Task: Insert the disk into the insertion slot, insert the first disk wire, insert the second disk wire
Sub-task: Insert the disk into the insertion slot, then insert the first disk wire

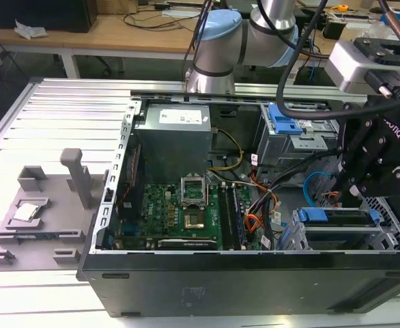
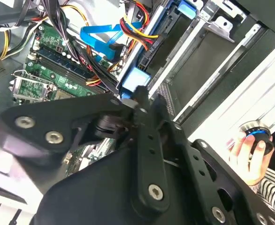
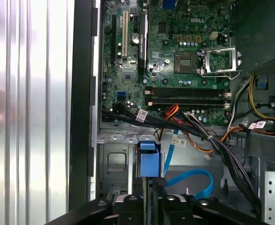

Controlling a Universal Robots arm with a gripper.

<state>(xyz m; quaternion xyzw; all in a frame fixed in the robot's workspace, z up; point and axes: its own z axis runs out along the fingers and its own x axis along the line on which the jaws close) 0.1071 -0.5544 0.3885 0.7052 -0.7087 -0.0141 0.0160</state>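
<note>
Case: the open black computer case (image 1: 241, 280) lies on a ribbed metal table (image 1: 56, 109). Its near wall runs along the bottom of the exterior view.
Slot: the low bay of grey perforated metal (image 1: 336, 240) is in the lower right of the exterior view, just behind that wall.
Disk: the disk (image 1: 314, 215) sits in the slot. Its blue carrier shows at both ends, and its blue tab (image 3: 148, 161) stands in the lower centre of the first wrist view.
Gripper: the black gripper (image 1: 342, 193) hangs directly over the disk, pointing down into the case and leaning slightly toward the exterior view's left.
Fingers: they are drawn close together, with the tips (image 2: 140, 96) clear of the blue tab.
Blue cable: the light blue cable (image 1: 316, 183) loops just beside the gripper and above the slot. In the first wrist view its loop (image 3: 189, 176) lies beside the tab.
Orange bundle: the orange, red and black wires (image 1: 258, 222) lie between the slot and the green board (image 1: 179, 212), at centre frame.
Arm: the wrist enters from the upper right. The grey and blue shoulder joints (image 1: 217, 41) stand at the top centre, behind the case.
Hand: in the lower right of the second wrist view, a person's hand (image 2: 248, 152) grips a round dark knob with a blue top.
</note>
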